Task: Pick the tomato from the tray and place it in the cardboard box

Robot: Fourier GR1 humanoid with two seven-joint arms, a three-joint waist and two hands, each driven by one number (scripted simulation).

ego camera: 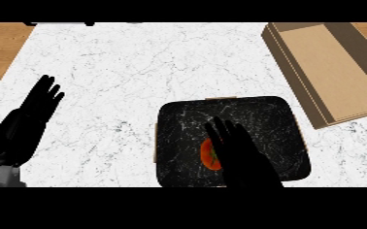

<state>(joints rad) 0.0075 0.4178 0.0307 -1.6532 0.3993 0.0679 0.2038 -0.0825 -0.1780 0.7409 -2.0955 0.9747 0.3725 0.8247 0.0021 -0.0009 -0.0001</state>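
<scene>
Over the dark tray point(283, 111), the right hand point(240, 155) is hovering with its fingers straight and slightly spread, pointing away from the robot. Peeking out along that hand's left edge is the tomato point(207, 155), lying on the tray's lower middle and mostly hidden; nothing is curling round it, and whether the palm is touching it is hard to tell. Off to the upper right, the cardboard box point(323, 73) is lying open on the white marble counter point(143, 68), just beside the tray's corner. Far left, the left hand point(32, 116) is resting open, fingers up.
</scene>
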